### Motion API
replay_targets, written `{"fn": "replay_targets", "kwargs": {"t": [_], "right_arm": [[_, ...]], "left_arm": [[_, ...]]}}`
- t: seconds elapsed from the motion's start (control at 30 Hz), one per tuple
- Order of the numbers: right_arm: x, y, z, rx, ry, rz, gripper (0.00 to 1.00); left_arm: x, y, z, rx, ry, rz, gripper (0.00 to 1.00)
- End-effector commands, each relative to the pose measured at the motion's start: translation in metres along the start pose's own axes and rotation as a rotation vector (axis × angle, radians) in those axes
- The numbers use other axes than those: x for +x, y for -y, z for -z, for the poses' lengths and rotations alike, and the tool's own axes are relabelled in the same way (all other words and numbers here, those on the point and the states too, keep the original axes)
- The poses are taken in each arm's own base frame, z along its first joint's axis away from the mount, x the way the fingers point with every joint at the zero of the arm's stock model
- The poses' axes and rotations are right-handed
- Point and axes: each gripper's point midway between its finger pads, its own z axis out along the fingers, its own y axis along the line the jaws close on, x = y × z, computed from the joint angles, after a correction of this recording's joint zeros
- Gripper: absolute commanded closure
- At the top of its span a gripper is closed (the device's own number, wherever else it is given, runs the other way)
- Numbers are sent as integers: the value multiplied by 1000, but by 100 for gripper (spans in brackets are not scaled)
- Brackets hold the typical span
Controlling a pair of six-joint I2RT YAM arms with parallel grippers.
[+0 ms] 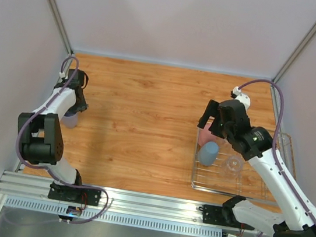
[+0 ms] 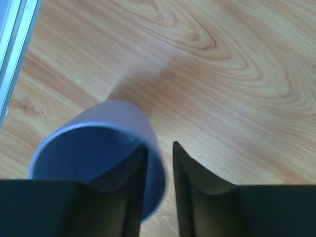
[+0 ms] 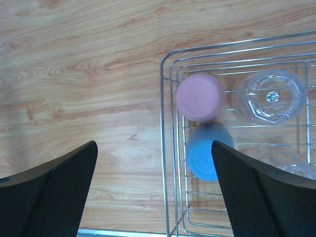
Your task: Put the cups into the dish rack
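We are pinching the lavender cup's (image 2: 113, 118) rim with the left claw (image 2: 159, 148) at the desk's (image 1: 145, 122) left edge — the right claw (image 3: 153, 144) is gaping over the dish rack (image 3: 163, 98).

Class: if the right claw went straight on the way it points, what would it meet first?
Probably the dish rack's rim, or the blue cup just inside it: the open right claw points down at that edge, but depth is unclear.
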Motion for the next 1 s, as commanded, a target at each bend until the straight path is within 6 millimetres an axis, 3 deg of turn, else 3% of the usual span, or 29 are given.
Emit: {"fn": "replay_targets", "kwargs": {"t": [0.0, 0.03, 0.07, 0.1, 0.2, 0.23, 0.37, 0.4, 0.47, 0.5, 0.53, 0.57, 0.6, 0.73, 0.8, 0.97], "right_arm": [[-10, -30, 5, -116, -13, -51, 0], [-11, -33, 5, -124, -14, -59, 0], [-13, -36, 5, -133, -9, -69, 0], [-15, -39, 5, -145, -8, -79, 0], [-19, -56, 7, -221, -10, -104, 0], [-20, -62, 8, -246, -14, -123, 0], [-37, -91, 15, -361, 12, -193, 0], [-42, -93, 15, -368, 23, -216, 0], [-58, -106, 20, -417, 60, -259, 0], [-63, -112, 22, -437, 69, -275, 0], [-68, -117, 25, -457, 76, -289, 0], [-77, -128, 28, -496, 81, -325, 0], [-82, -133, 30, -514, 84, -353, 0], [-103, -160, 38, -642, 88, -539, 0], [-116, -184, 47, -775, 69, -642, 0], [-150, -211, 63, -953, 123, -746, 0]], "left_arm": [[-10, 0, 0, 10, 41, 22, 69], [-12, 1, 3, 15, 51, 24, 76], [-14, 1, 5, 21, 58, 31, 93], [-19, 2, 13, 34, 79, 43, 100], [-33, 19, 42, 164, 131, 102, 100], [-36, 40, 58, 295, 128, 116, 100], [-63, 103, 151, 637, 270, 131, 100], [-69, 126, 187, 743, 337, 130, 100], [-74, 154, 243, 936, 423, 136, 100], [-96, 166, 281, 1079, 557, 159, 100], [-87, 178, 296, 1192, 564, 168, 100], [-84, 185, 323, 1297, 617, 162, 100], [-90, 187, 350, 1415, 703, 195, 100], [-96, 195, 394, 1589, 774, 227, 100], [-97, 195, 417, 1674, 819, 229, 100], [-88, 193, 450, 1832, 824, 234, 100]]}}
